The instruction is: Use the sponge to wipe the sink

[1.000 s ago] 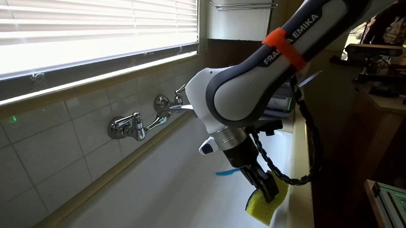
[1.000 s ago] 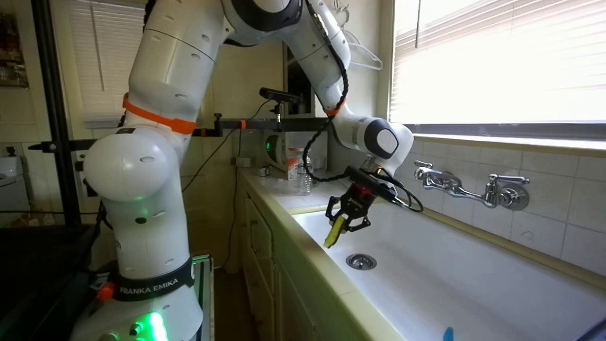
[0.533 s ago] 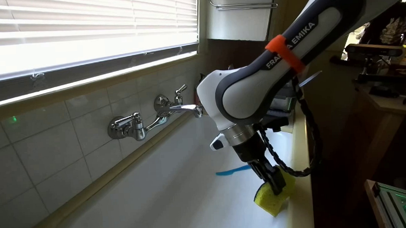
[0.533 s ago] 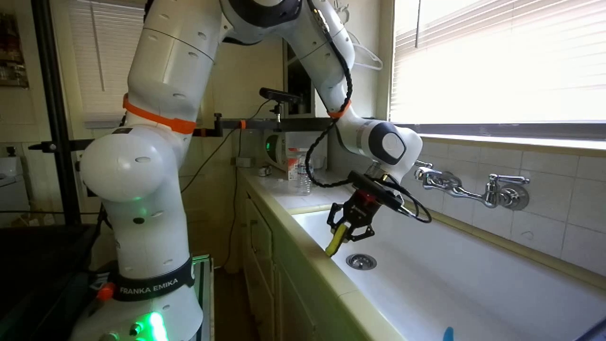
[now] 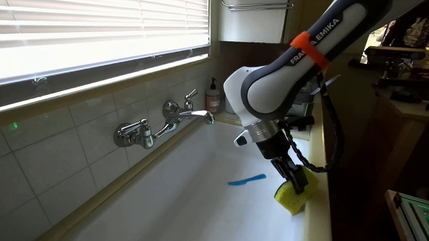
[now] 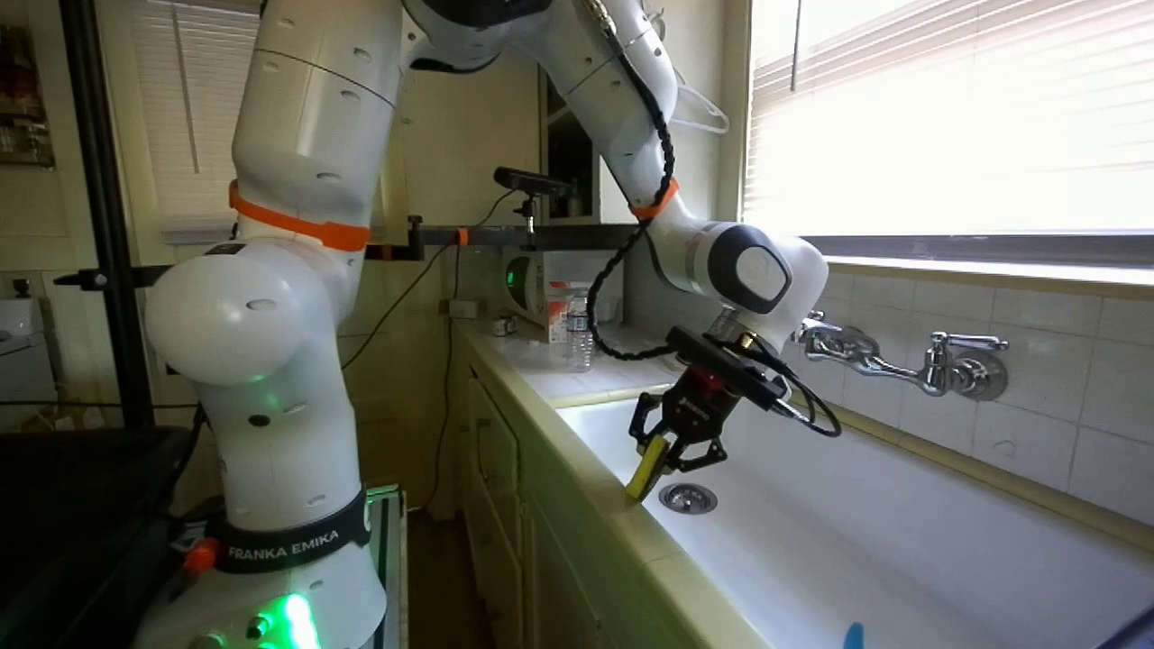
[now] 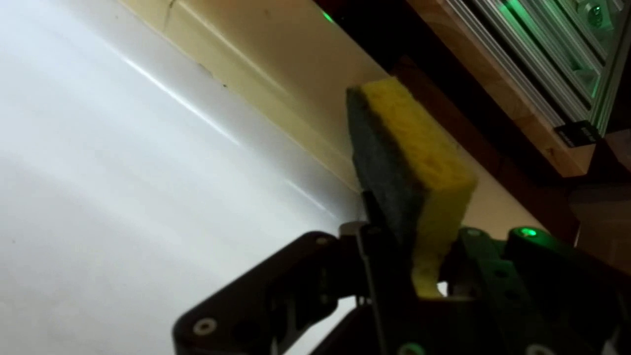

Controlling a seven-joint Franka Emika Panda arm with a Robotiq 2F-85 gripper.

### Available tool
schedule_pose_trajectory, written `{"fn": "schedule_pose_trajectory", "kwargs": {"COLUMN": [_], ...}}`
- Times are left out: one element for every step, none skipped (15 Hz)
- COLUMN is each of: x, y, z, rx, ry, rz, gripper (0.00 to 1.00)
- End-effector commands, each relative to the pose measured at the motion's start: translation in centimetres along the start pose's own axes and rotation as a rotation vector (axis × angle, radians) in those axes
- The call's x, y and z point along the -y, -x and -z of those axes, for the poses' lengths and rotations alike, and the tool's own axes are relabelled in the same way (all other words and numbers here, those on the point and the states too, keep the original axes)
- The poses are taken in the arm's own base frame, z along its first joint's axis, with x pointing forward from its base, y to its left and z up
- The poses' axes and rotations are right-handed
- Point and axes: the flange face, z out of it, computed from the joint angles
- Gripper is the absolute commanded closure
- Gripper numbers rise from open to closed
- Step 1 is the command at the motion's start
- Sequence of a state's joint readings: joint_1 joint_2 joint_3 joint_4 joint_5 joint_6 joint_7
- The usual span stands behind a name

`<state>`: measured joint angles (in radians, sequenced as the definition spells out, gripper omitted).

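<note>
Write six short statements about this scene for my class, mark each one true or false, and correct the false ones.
1. The gripper is shut on the sponge. True.
2. The sponge is yellow all over. False: one face has a dark layer.
3. The faucet is mounted on the tiled wall. True.
4. The sponge touches the tiled wall. False: it is by the rim on the side away from that wall.
5. The sponge covers the drain. False: in an exterior view the drain shows uncovered.
6. The blue knife-shaped item lies in the sink. True.
</note>
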<state>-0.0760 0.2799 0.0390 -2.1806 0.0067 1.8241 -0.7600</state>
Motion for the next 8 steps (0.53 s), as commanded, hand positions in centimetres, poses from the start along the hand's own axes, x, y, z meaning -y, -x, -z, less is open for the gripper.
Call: {"fn": "schedule_pose_trajectory", "kwargs": {"x": [-1.6, -2.3, -3.1, -3.8, -4.6, -5.4, -6.0, -6.4], "y": [3.2, 3.7, 4.2, 4.6, 5.0, 5.4, 5.9, 6.5], "z": [-2.3, -2.4, -2.6, -2.6, -2.8, -3.0, -3.1, -3.2], "rx": [0.001, -0.005, -0.011, -0.021, -0.028, -0.033, -0.036, -0.037], "ry": [-0.005, 0.000, 0.007, 0.012, 0.013, 0.019, 0.023, 0.026], "rz": [-0.048, -0.075, -0.109, -0.133, -0.154, -0.181, -0.207, -0.231], "gripper": [0.97, 0.97, 0.97, 0.97, 0.97, 0.97, 0.97, 0.97]}}
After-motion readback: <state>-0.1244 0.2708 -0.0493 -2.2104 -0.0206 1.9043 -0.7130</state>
